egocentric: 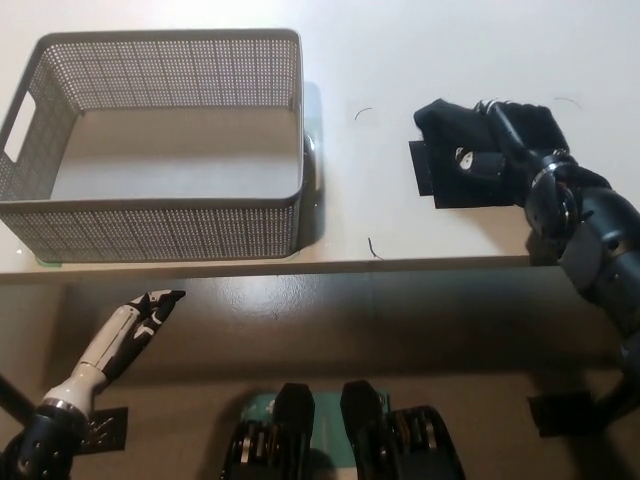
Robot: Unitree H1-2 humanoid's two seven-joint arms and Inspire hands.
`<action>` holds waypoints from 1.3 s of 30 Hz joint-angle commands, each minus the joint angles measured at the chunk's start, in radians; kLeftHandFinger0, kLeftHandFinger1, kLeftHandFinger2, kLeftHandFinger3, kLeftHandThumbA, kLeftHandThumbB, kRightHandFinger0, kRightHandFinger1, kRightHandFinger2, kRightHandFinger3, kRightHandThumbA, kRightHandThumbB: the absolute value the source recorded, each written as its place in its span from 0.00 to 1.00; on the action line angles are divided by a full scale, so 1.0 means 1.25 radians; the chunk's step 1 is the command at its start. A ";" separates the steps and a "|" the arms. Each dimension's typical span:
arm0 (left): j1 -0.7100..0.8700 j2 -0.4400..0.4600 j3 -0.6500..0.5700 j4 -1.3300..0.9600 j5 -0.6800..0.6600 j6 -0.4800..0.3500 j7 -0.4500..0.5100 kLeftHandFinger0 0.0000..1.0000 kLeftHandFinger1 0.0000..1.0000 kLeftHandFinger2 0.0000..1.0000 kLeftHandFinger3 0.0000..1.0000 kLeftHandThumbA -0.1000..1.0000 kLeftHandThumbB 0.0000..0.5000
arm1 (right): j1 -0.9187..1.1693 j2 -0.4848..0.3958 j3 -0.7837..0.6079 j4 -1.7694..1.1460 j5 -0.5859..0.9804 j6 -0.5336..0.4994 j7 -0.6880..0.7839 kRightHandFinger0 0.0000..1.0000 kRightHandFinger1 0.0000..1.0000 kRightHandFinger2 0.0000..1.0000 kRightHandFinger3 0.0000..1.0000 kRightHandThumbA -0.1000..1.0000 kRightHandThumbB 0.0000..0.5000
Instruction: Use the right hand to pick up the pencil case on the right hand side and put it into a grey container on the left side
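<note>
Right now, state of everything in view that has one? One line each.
grey container: upright on the table, nothing visible inside.
pencil case: black, above the table right of the container, held in the right hand.
right hand: holding the pencil case above the table.
left hand: resting low below the table edge, holding nothing, fingers together.

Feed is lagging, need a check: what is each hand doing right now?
Left hand: holds nothing, resting low below the table edge; open or shut cannot be told.
Right hand: holding the black pencil case above the table.
</note>
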 commanded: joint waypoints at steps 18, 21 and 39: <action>0.013 0.023 0.009 -0.030 -0.004 -0.029 -0.004 0.95 0.92 0.85 0.82 1.00 1.00 | -0.192 0.064 -0.059 -0.174 -0.003 -0.092 -0.037 0.00 0.42 0.85 0.83 0.00 0.36; 0.015 0.023 0.006 -0.028 -0.001 -0.029 -0.003 0.97 0.93 0.86 0.82 1.00 1.00 | -0.210 0.089 -0.054 -0.190 -0.011 -0.099 -0.044 0.00 0.37 0.81 0.79 0.00 0.32; 0.011 0.024 -0.005 -0.027 0.017 -0.029 -0.017 0.95 0.89 0.83 0.84 1.00 1.00 | -0.346 0.302 -0.080 -0.160 0.012 -0.078 -0.037 0.00 0.30 0.71 0.68 0.00 0.37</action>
